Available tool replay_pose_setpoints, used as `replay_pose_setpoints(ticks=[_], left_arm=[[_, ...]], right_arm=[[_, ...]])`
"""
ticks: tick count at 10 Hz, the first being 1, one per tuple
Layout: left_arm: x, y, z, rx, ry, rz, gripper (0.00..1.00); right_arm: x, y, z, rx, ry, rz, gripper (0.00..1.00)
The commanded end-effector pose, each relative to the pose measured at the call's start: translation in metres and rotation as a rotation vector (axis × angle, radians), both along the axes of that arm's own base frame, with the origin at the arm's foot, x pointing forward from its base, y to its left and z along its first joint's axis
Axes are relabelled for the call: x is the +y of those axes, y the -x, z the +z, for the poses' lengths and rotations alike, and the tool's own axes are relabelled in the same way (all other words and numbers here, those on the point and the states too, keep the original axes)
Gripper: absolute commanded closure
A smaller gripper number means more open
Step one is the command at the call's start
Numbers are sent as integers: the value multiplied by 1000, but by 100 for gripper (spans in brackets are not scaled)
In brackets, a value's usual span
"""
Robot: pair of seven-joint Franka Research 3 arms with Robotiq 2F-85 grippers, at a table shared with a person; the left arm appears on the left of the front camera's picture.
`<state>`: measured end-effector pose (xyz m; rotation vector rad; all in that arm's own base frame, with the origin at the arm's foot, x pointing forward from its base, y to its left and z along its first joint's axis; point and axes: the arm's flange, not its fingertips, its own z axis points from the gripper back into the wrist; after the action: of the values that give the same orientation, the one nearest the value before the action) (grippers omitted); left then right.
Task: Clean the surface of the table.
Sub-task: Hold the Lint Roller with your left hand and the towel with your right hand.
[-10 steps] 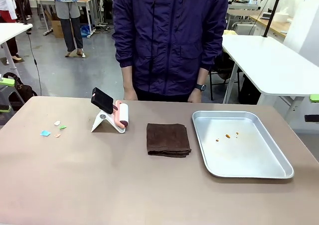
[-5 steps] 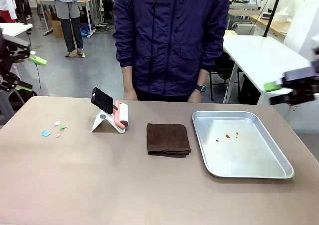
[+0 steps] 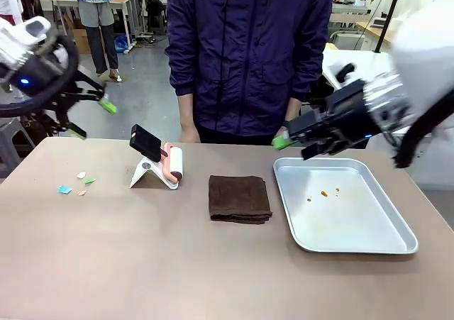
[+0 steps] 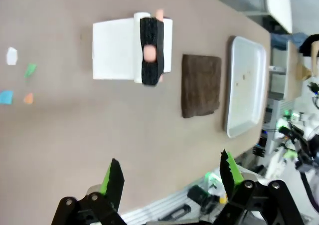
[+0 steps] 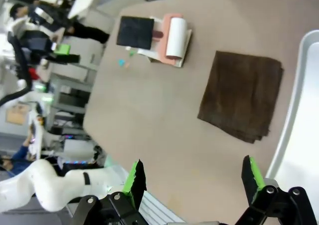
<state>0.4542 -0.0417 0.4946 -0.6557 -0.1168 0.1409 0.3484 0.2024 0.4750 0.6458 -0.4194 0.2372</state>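
The table point(image 3: 177, 263) lies below both grippers, and neither touches it. The left gripper point(image 3: 91, 119) hangs above the table's far left corner, its jaws spread wide with nothing between them. The right gripper point(image 3: 294, 144) hovers over the far edge, just above the far left corner of the metal tray point(image 3: 397, 247), likewise spread wide and empty. On the top, a few small paper scraps point(image 3: 74, 181) in blue, green, white and orange lie near the left edge. Towards the far edge stands a white stand point(image 3: 145, 171) holding a pink lint roller point(image 3: 172, 162) with a black handle. A folded dark brown cloth point(image 3: 239, 198) lies at the middle, and the tray sits towards the right edge with some small crumbs point(image 3: 324, 193) in it. A person point(image 3: 248, 50) in a dark purple jacket stands at the far edge, both hands down by it. Beyond are a grey floor and white-topped tables. The table itself is wide and rectangular, with a smooth, matte, brownish-taupe top.
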Motion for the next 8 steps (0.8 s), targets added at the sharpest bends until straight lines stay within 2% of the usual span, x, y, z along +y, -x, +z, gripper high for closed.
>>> replay_pose_setpoints(ticks=[1,3,6,8], left_arm=[[-14,-29,-11,18,-45,65,0],[-25,-52,-35,53,-93,78,0],[-16,-70,-56,31,-87,100,0],[-13,-82,-72,27,-50,108,0]], right_arm=[[30,-20,-17,29,65,-68,0],[51,-26,-48,70,172,-108,0],[61,-38,-83,158,241,-94,0],[63,-49,-97,142,280,-137,0]])
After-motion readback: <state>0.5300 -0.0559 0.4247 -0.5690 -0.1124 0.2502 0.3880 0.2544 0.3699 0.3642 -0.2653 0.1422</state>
